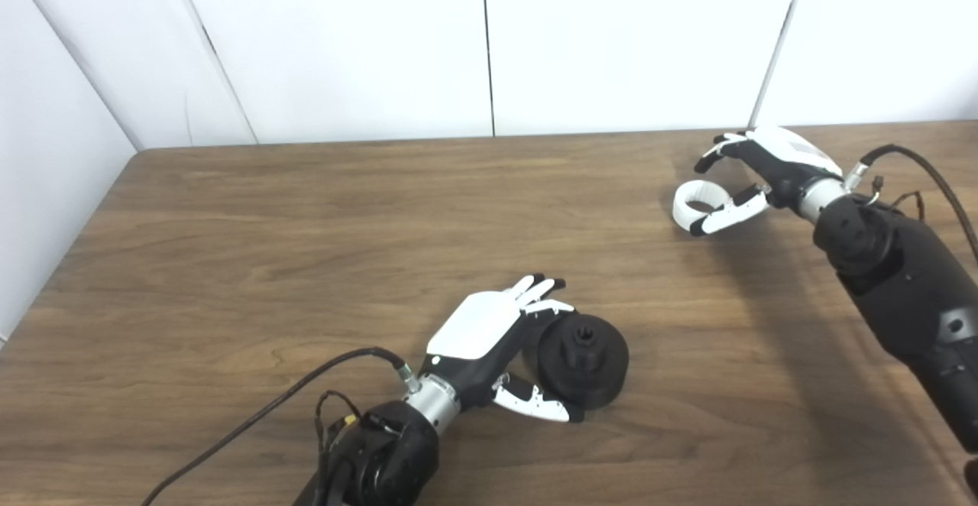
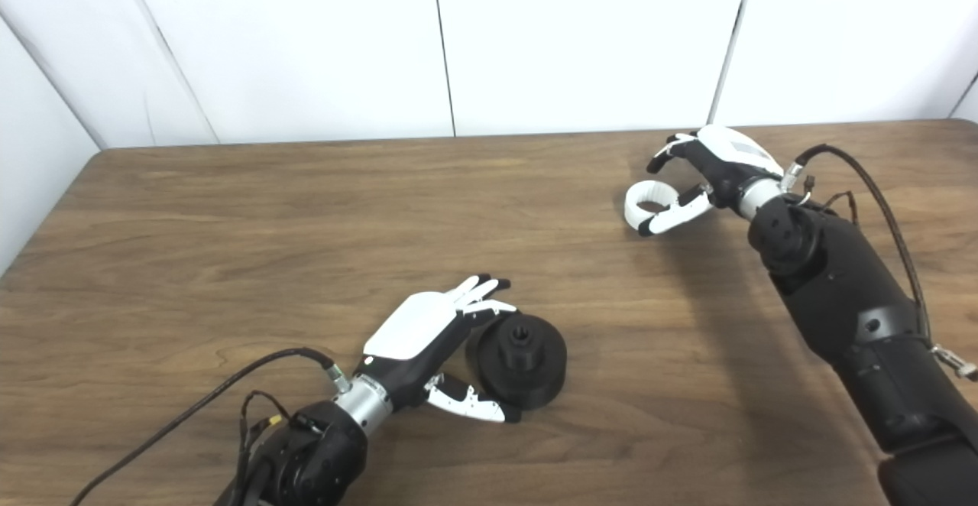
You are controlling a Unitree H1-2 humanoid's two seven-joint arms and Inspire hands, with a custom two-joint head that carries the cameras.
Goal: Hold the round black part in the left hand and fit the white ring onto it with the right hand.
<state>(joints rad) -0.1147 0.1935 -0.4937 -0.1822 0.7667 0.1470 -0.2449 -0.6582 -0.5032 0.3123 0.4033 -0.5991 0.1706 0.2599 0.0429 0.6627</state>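
Observation:
The round black part point(image 1: 584, 359), a disc with a raised hub, lies flat on the wooden table point(image 1: 306, 246) at front centre. My left hand point(image 1: 497, 345) rests against its left side. The fingers reach past its far edge and the thumb point(image 1: 535, 405) lies along its near edge, still spread apart. The white ring point(image 1: 697, 202) lies on the table at the back right. My right hand point(image 1: 752, 173) hovers just right of it, open, with its thumb point(image 1: 726, 215) along the ring's near side and its curled fingers point(image 1: 718, 148) above the ring's far side.
White wall panels point(image 1: 489, 40) stand right behind the table's far edge. The table's left edge meets a slanted wall panel point(image 1: 46, 147). Cables trail from both wrists, one across the front left of the table point(image 1: 260, 414).

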